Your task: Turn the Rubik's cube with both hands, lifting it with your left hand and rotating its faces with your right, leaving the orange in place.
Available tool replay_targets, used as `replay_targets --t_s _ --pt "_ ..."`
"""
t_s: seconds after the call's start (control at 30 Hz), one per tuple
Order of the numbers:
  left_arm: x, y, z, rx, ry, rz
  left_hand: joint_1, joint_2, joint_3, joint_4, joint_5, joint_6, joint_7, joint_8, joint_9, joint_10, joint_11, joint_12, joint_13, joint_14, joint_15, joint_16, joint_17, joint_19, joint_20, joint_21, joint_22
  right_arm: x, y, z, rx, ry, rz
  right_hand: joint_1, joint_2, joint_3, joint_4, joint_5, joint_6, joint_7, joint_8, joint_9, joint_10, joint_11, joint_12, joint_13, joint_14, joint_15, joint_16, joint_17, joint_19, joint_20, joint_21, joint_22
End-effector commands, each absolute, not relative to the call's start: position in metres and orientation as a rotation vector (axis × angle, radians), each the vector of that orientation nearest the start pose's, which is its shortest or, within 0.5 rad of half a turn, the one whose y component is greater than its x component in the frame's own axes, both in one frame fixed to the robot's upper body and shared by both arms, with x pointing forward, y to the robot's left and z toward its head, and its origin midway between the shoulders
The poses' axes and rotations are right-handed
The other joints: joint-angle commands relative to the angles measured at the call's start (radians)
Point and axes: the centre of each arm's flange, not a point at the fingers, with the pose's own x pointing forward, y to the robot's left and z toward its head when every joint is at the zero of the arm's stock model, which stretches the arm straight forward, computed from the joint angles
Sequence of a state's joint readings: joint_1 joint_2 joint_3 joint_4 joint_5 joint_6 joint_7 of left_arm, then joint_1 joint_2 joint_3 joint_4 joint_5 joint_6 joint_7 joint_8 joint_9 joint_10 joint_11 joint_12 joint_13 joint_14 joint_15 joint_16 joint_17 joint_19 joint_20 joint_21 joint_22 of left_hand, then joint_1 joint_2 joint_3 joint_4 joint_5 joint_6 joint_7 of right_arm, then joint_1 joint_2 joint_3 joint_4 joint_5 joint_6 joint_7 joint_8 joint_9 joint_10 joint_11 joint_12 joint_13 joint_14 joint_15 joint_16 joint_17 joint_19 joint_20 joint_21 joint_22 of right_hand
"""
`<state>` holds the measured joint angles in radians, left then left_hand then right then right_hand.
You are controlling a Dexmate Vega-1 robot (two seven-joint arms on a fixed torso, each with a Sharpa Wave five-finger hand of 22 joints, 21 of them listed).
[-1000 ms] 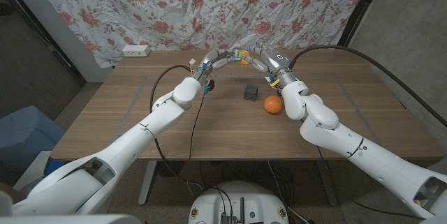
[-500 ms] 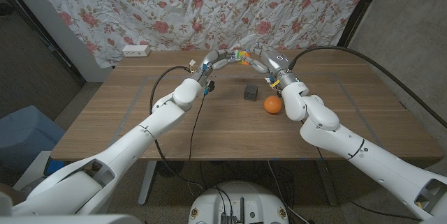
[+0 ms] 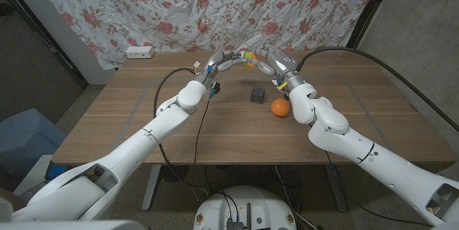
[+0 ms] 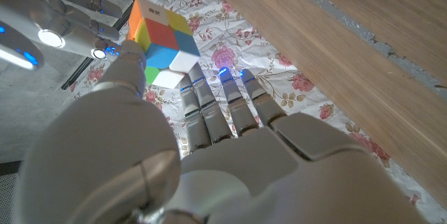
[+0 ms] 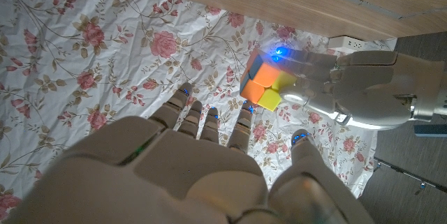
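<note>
Cube (image 3: 249,56) was aloft at table's 12 o'clock, pinched in your left hand (image 3: 228,61); right hand (image 3: 267,63) beside it, fingers spread, empty. Light, rigid, slick plastic; you'd best take opposite faces. Orange (image 3: 280,106) untouched.

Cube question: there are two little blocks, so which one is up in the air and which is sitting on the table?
The colourful Rubik's cube is up in the air, held by the left hand. The small dark cube sits on the table, beside the orange.
</note>
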<state>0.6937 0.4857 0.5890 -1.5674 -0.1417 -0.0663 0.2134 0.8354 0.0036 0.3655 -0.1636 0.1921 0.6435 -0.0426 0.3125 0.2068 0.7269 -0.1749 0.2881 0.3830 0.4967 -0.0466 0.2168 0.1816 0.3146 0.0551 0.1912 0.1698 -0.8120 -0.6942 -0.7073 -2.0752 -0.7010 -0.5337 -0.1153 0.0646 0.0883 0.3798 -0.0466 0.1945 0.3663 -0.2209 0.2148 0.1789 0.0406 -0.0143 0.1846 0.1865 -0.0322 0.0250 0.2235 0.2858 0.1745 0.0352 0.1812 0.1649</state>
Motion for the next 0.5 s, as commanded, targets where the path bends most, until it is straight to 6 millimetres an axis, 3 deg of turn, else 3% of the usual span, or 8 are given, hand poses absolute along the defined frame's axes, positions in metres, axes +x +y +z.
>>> replay_targets --t_s 0.03,0.5 --pt "0.6160 0.1443 0.0574 0.454 -0.773 -0.184 0.001 0.013 -0.003 -0.002 0.006 0.006 -0.001 0.000 0.006 0.009 -0.009 0.002 0.004 0.011 -0.120 0.000 0.003 -0.002 -0.003 0.001 0.004 0.5232 -0.1314 0.0439 -1.310 -0.802 -0.190 -0.004 0.049 -0.002 0.006 0.006 0.025 0.003 0.008 0.004 -0.001 -0.001 0.006 0.003 -0.011 -0.002 0.004 0.003 0.001 -0.005 0.006 0.003" --pt "0.6160 0.1432 0.0550 0.431 -0.779 -0.176 0.002 0.017 -0.003 -0.003 0.007 0.007 0.002 -0.003 0.006 0.008 -0.005 -0.002 0.006 0.011 -0.119 -0.001 0.003 -0.002 -0.002 0.001 0.004 0.5201 -0.1293 0.0420 -1.308 -0.809 -0.188 -0.004 0.049 -0.001 0.007 0.007 0.054 0.001 0.013 0.006 0.000 -0.002 0.009 0.003 -0.007 -0.002 0.007 0.004 0.005 -0.009 0.008 0.003"
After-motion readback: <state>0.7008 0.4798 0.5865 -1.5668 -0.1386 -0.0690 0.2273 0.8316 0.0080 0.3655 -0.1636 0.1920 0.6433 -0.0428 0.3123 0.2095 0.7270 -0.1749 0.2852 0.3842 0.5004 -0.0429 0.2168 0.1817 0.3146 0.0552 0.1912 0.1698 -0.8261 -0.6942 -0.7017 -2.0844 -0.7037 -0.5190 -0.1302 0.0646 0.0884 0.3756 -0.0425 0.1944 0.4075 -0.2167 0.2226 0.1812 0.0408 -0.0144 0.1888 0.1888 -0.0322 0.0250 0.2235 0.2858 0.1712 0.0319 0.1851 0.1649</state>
